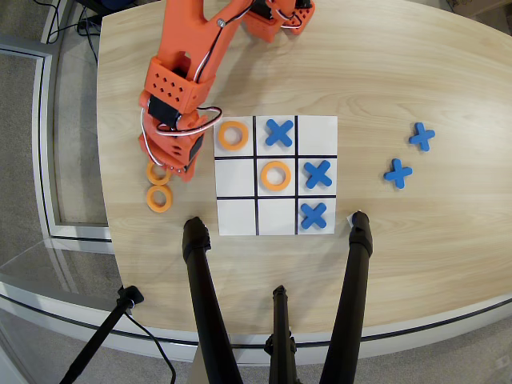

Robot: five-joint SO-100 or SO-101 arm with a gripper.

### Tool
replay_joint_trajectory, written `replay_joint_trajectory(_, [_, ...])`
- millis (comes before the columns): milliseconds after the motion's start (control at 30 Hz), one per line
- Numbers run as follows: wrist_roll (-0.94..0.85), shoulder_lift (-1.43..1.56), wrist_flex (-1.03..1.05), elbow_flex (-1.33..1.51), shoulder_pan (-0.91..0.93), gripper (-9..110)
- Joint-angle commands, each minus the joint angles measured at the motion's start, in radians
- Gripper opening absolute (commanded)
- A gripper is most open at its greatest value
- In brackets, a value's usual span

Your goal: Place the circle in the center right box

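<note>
Broadly, the desk is seen from overhead, its light wood top carrying the orange arm, which reaches down from the far edge toward the left edge. Next in size, the white board of 9 cells lies near the middle. In it, 3 blue crosses and 2 orange rings are already set; the middle row's left cell is bare, opposite that row's blue cross, and is judged to be the target. The gripper is held low beside the board's left edge, over the upper of 2 spare rings; whether its jaws are apart or closed cannot be told. That ring, the circle, is partly covered. It is judged light, stiff and smooth, best pinched across its band, 1 finger through the hole. The lower spare ring lies clear, touching it.
</note>
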Motion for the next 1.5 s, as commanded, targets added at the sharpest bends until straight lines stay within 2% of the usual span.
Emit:
replay_joint_trajectory(0, [-0.008,-0.009,-0.025,0.0,0.0,16])
replay_joint_trajectory(267, [-0.008,-0.051,-0.114,-0.012,0.009,16])
replay_joint_trajectory(900, [0.0,-0.135,-0.129,-0.1,0.028,16])
replay_joint_trajectory(1467, [-0.008,-0.15,-0.13,-0.06,0.034,15])
